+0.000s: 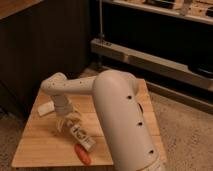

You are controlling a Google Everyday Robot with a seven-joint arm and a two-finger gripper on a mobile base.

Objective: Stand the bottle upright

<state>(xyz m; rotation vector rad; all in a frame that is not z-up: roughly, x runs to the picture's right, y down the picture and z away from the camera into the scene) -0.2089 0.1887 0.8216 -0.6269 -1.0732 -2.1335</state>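
pale plastic, the bottle (82, 137) is lying on its side on the wooden table (35, 150), near the front edge and just behind an orange-red object (83, 155). the gripper (67, 124) is hanging low at the bottle's far end; whether it is gripping the bottle cannot be told. a white object (45, 108) is lying further left.

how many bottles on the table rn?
1. The bottle lies on its side near the table's front edge, next to the gripper, with an orange-red object in front of it. The arm could hide others.
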